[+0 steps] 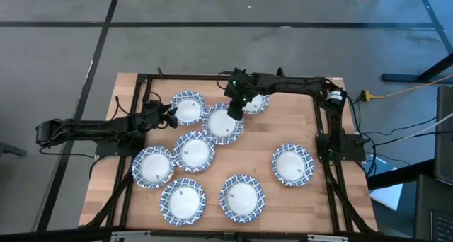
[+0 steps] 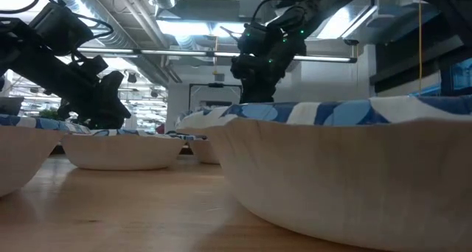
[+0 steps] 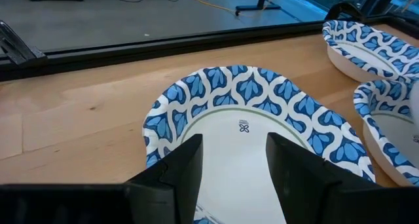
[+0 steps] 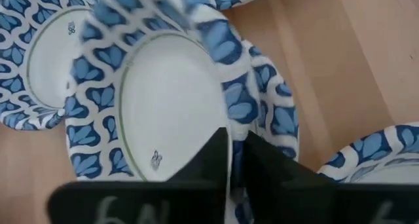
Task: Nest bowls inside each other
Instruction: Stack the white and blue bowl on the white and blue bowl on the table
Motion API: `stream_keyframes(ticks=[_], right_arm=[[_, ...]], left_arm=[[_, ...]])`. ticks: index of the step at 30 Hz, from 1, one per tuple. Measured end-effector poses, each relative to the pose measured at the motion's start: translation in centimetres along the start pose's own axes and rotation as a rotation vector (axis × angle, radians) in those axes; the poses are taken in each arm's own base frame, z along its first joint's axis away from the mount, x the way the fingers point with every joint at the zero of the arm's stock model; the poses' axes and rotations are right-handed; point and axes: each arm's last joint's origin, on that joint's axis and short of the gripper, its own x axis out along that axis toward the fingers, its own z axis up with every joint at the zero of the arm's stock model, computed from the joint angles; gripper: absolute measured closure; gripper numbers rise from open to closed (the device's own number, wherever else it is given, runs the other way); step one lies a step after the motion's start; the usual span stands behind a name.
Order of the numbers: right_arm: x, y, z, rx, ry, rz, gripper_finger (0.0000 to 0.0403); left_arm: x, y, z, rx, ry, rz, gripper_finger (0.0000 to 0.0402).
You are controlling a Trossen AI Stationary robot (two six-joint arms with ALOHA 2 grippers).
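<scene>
High view: the right gripper (image 1: 235, 112) hangs over the far-centre of the table (image 1: 311, 122) above a bowl (image 1: 224, 124), with another bowl (image 1: 255, 102) just behind it; the left gripper (image 1: 168, 115) sits at the near rim of a third bowl (image 1: 188, 107). Five more bowls lie singly on the near half of the table, well apart from both grippers, so most of the nesting appears yet to be done. Low view: the right gripper (image 2: 254, 79) comes down from above behind the large near bowl (image 2: 346, 171), which hides its fingertips; the left gripper (image 2: 99, 105) is low over a far bowl (image 2: 122, 150). Left wrist view: the left gripper's fingers (image 3: 180, 175) stand wide apart over the white centre of its bowl (image 3: 242, 103), holding nothing, probably poised to take the rim or simply waiting. Right wrist view: the right gripper (image 4: 237, 155) is closed narrowly on the patterned rim of a tilted bowl (image 4: 163, 99), one finger inside and one outside. A second rim shows directly beneath, so this bowl seems held by its edge to keep the centre free as it seats into the one below.
</scene>
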Motion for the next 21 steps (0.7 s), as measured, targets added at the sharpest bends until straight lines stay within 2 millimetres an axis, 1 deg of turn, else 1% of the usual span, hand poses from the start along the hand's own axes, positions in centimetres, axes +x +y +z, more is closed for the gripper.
stream_keyframes(ticks=[3,6,10,12,15,17,21], right_arm=[[0.0,-0.1,0.0,0.003,0.004,-0.010,0.0307],[-0.5,-0.3,-0.2,0.008,0.023,-0.078,0.0264],[-2.4,-0.5,-0.2,-0.010,0.027,-0.149,0.0225],[-3.3,-0.6,-0.2,-0.004,0.024,-0.174,0.0213],[-4.6,-0.5,-0.6,-0.070,0.065,-0.184,0.0204],[-5.0,-0.6,-1.1,-0.104,0.116,-0.182,0.0202],[-5.3,-0.8,-2.1,-0.156,0.234,-0.202,0.0201]], left_arm=[[0.0,0.0,0.0,0.000,0.000,0.000,0.0239],[0.0,0.0,0.0,0.000,0.000,0.000,0.0239],[0.0,0.0,0.0,0.000,0.000,0.000,0.0239],[0.0,0.0,0.0,0.000,0.000,0.000,0.0239],[0.0,0.0,0.0,0.004,0.000,0.001,0.0239],[0.0,0.0,0.0,0.007,0.000,0.000,0.0239],[0.0,0.0,0.0,0.010,0.003,0.002,0.0239]])
